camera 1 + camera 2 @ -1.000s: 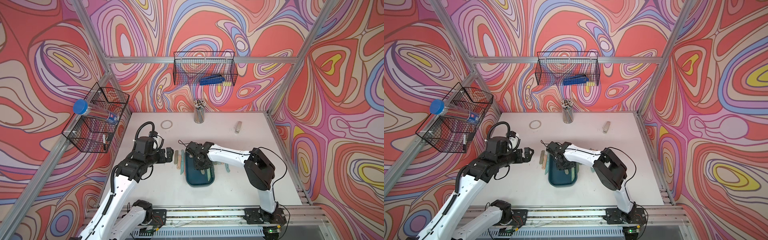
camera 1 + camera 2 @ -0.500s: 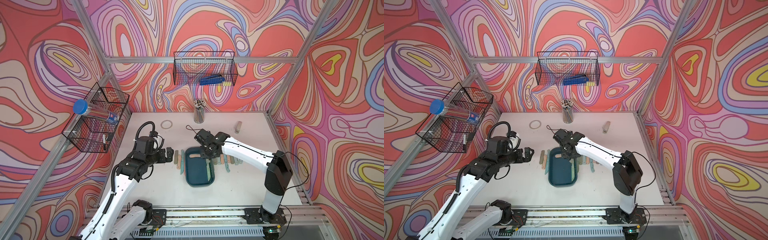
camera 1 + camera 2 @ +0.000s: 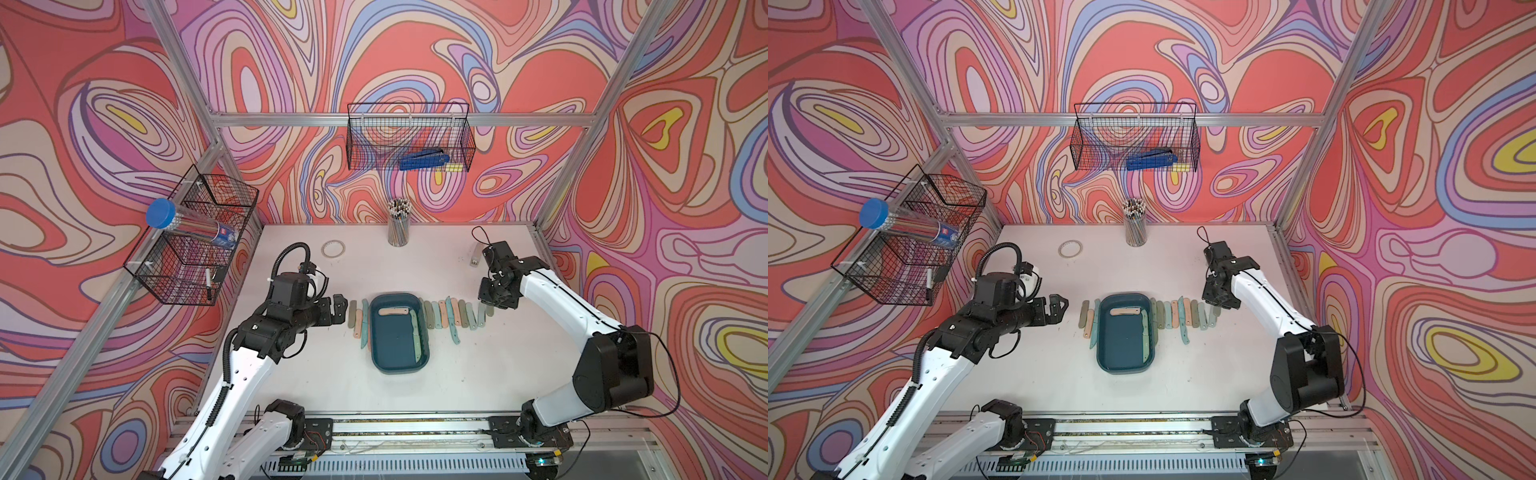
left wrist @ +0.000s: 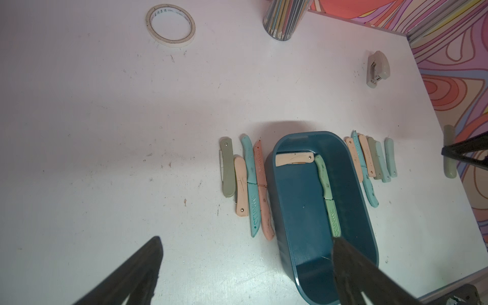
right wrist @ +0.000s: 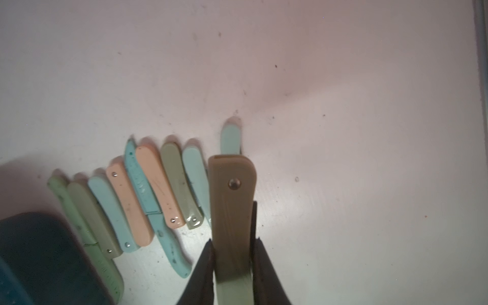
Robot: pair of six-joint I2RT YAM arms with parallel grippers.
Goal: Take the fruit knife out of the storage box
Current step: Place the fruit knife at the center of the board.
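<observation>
Clamped on the olive fruit knife (image 5: 232,200), the right pincer (image 5: 232,245) still held it in the air near the end knife (image 5: 231,137) of the row, while the left pincer (image 3: 338,309) stood apart.

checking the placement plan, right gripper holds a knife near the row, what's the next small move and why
Probably lower the right gripper and set its olive knife down beside the mint knife ending the row: it's already outside the box, and bare table lies just beyond.
</observation>
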